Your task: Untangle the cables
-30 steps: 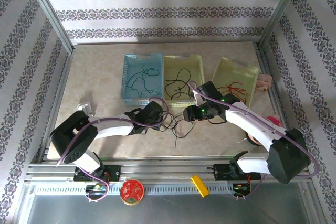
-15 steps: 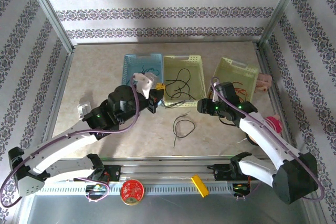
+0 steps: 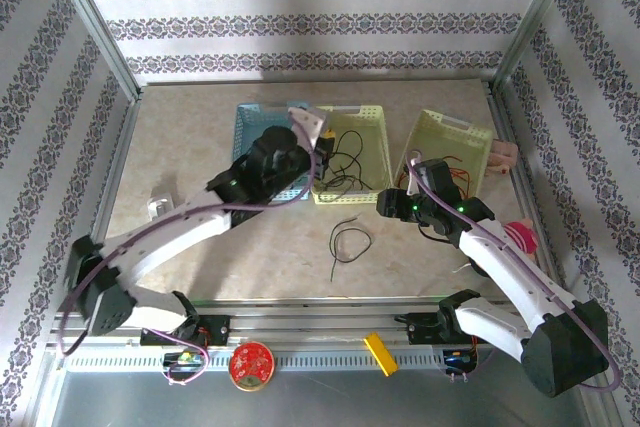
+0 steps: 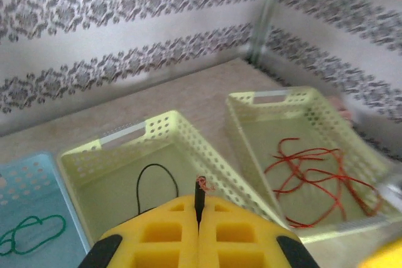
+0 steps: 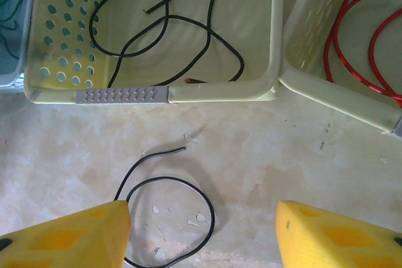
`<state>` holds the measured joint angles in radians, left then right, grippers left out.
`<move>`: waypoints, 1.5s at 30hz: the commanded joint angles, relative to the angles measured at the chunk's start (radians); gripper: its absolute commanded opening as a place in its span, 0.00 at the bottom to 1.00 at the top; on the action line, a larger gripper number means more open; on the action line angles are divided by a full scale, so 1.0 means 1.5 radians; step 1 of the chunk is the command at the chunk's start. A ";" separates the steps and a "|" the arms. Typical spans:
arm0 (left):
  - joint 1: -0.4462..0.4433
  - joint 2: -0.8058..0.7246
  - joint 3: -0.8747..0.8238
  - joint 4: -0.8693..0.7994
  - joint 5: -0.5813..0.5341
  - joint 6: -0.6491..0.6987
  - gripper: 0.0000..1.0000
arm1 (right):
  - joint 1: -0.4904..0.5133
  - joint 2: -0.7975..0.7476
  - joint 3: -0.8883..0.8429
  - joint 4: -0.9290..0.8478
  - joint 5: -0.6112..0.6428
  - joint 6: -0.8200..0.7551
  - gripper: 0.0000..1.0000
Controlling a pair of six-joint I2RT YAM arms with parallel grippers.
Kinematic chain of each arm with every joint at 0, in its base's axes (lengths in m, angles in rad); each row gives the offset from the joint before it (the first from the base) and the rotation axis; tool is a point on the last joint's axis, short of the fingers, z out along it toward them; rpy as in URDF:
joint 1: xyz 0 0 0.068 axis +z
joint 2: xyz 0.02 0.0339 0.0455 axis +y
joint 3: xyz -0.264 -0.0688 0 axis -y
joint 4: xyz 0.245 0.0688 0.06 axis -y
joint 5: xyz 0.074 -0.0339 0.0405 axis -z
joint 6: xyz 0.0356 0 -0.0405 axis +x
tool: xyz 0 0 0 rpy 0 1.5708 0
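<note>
On the beige marbled worktop point(image 3: 180, 147), near the front edge, a loose black cable point(image 5: 164, 179) curls (one end frayed). The right gripper point(image 5: 204, 214) hovers above it, jaws wide apart, its arm bent at the elbow. Beyond, the left arm stretches diagonally across the blue basket point(image 3: 243, 122), and the left gripper point(image 4: 199, 218) is pinched on a held black cable point(image 4: 200, 194). Green cable point(image 4: 31, 233), black cables point(image 5: 188, 26) and red cables point(image 4: 314, 174) lie in separate baskets. Floral-banded wallpaper point(image 3: 300, 22) stands behind.
</note>
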<state>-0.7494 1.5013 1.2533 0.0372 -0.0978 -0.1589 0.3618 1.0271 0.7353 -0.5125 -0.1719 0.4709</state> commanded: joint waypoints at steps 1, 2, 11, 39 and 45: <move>0.033 0.040 0.039 0.049 0.000 -0.041 0.00 | -0.001 -0.013 0.014 -0.018 -0.016 -0.017 0.62; 0.041 0.053 0.041 0.065 0.010 -0.047 0.00 | -0.001 -0.015 0.012 -0.020 -0.017 -0.018 0.62; 0.013 0.197 0.092 -0.115 0.115 -0.013 0.78 | 0.003 -0.013 0.005 -0.030 -0.040 -0.028 0.63; -0.132 0.217 -0.178 -0.130 0.119 -0.117 0.47 | 0.002 -0.006 -0.019 -0.012 -0.020 -0.028 0.63; -0.133 0.185 -0.205 -0.100 0.129 -0.128 0.00 | -0.002 -0.015 -0.023 -0.009 0.006 -0.017 0.63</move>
<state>-0.9367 1.7943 0.9783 -0.1547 0.0517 -0.3283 0.3622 1.0252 0.7109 -0.5304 -0.1989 0.4397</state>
